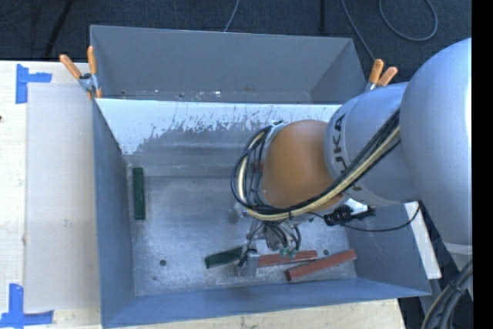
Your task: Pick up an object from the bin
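Grey bin (112, 204) keeps red bars (320, 266) flat at lower centre, so the jaws hang low; spread or pinching, I cannot tell.

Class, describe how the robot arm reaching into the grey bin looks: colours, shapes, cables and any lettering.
The arm is thick, rounded and pale silver-grey, with dark lettering on its wrist section. A smooth orange dome-shaped cover caps the wrist. Black, white and yellowish cables loop around that cover. Beneath it sits the gripper, small, dark and metallic.
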{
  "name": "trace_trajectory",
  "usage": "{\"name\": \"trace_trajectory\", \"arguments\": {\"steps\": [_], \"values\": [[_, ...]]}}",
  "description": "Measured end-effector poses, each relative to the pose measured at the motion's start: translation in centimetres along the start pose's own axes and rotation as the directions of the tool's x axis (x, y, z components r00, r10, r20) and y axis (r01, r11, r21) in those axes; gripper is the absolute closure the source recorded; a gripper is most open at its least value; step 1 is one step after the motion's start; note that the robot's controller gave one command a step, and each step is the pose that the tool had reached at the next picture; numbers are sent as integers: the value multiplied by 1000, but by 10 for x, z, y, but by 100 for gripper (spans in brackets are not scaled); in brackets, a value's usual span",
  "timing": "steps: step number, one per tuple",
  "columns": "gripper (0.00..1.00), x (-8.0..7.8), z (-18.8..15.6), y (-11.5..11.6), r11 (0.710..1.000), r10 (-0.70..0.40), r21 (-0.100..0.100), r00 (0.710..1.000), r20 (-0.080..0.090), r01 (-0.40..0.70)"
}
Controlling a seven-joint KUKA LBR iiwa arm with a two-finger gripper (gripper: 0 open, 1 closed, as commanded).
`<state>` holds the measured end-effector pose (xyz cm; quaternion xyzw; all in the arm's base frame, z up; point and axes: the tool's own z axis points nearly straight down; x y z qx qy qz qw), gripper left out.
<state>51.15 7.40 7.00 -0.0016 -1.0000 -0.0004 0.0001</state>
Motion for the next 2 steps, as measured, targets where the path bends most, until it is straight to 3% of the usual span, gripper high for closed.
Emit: {"name": "trace_trajectory", "arguments": {"steps": [1,2], "values": [[100,0,0,0,1000,1,0,1000,0,-1],[100,13,-195,-2,1000,-26,0,1000,9,26]]}}
